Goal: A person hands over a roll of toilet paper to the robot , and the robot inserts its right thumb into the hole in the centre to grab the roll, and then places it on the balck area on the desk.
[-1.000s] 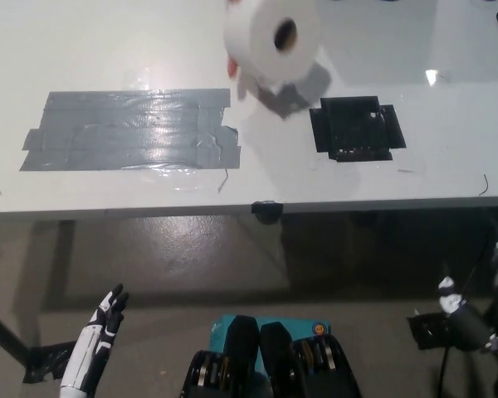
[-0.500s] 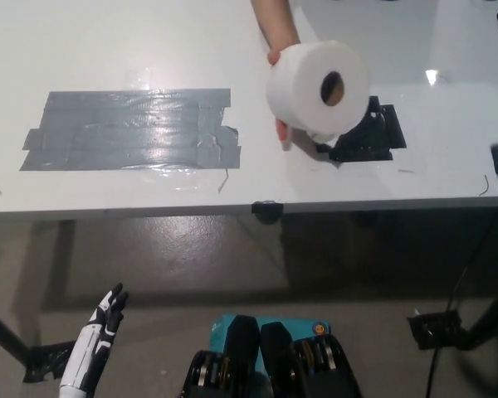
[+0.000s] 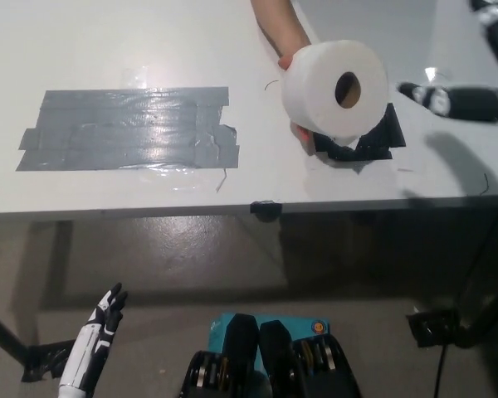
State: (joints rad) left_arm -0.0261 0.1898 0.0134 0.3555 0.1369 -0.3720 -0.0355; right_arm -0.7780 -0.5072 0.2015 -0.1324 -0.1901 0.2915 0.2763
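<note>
Toilet paper roll (image 3: pixel 334 89), only one, white with a dark centre hole, was held by a person's hand (image 3: pixel 292 62) above the single black area (image 3: pixel 380 137). Right hand (image 3: pixel 469 87) hovered nearby with fingers apart; left hand (image 3: pixel 100 327) rested low, open.

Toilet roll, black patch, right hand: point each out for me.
toilet roll (image 3: pixel 315 87), head view, its white side.
black patch (image 3: pixel 390 133), head view, its uncovered right edge.
right hand (image 3: pixel 461 101), head view, mid-hand.
</note>
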